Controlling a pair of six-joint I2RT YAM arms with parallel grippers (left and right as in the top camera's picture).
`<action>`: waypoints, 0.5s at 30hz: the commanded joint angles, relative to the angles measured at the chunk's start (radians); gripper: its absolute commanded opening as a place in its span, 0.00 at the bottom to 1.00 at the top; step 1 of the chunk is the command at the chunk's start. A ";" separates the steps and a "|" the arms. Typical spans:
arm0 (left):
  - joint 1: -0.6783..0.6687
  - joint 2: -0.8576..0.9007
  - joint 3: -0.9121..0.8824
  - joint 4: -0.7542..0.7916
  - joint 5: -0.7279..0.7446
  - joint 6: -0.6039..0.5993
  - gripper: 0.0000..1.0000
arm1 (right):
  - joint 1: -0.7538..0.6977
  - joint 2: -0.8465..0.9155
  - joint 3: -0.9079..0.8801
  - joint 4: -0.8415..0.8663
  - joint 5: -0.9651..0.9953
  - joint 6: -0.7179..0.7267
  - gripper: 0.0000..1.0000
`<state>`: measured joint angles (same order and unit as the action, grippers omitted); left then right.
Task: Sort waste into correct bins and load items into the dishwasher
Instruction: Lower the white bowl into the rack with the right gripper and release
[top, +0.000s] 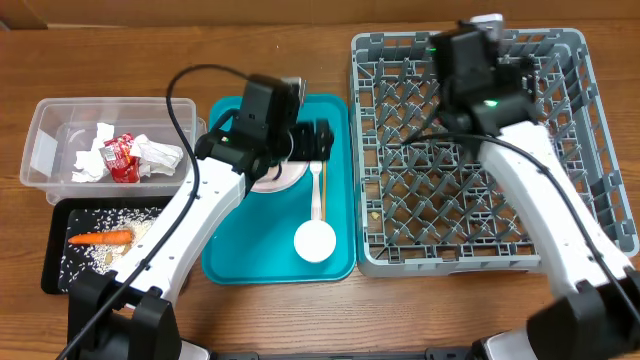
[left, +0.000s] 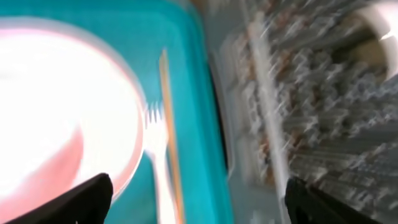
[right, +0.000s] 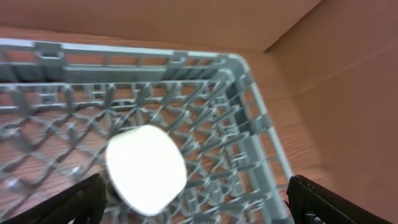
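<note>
**Left gripper (left: 200, 182) and right gripper (right: 196, 180) both spread wide, both empty**

The left gripper hangs above the far part of the flat teal plastic tray (top: 338, 215). Its two fingers are far apart and touch nothing. Below it on the tray lies the round pale pink plate (left: 56, 93). Just beside the plate are the white plastic fork (left: 155, 149) and the thin wooden stick (left: 166, 112), side by side; this view is blurred. A small round white bowl (top: 314, 241) sits on the near part of the same tray.

The right gripper is over the far corner of the large square grey plastic dish rack (top: 450, 200), which stands right of the teal tray. Its fingers are also wide apart. Under it a round white cup (right: 146, 168) rests inside the rack near that corner.

Left of the teal tray stands the clear plastic rectangular tub (top: 45, 150). It holds crumpled white paper napkins (top: 155, 153) and a small red snack wrapper (top: 122, 158). Nearer than the tub, the shallow black rectangular tray (top: 55, 270) holds an orange carrot (top: 100, 238) and pale crumbly food scraps (top: 110, 255).
</note>
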<state>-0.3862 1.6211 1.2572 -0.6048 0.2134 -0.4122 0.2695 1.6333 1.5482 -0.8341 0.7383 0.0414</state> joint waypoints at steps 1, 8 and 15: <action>-0.006 0.002 0.008 -0.108 -0.114 -0.022 0.92 | -0.019 -0.055 0.001 -0.022 -0.196 0.094 0.96; -0.006 0.002 0.008 -0.210 -0.250 -0.021 0.94 | -0.020 -0.071 0.001 -0.071 -0.273 0.094 0.99; -0.006 0.035 0.008 -0.166 -0.404 0.032 0.95 | -0.020 -0.071 0.001 -0.080 -0.273 0.094 0.99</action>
<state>-0.3862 1.6234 1.2568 -0.7868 -0.0887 -0.4126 0.2493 1.5867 1.5482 -0.9173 0.4797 0.1242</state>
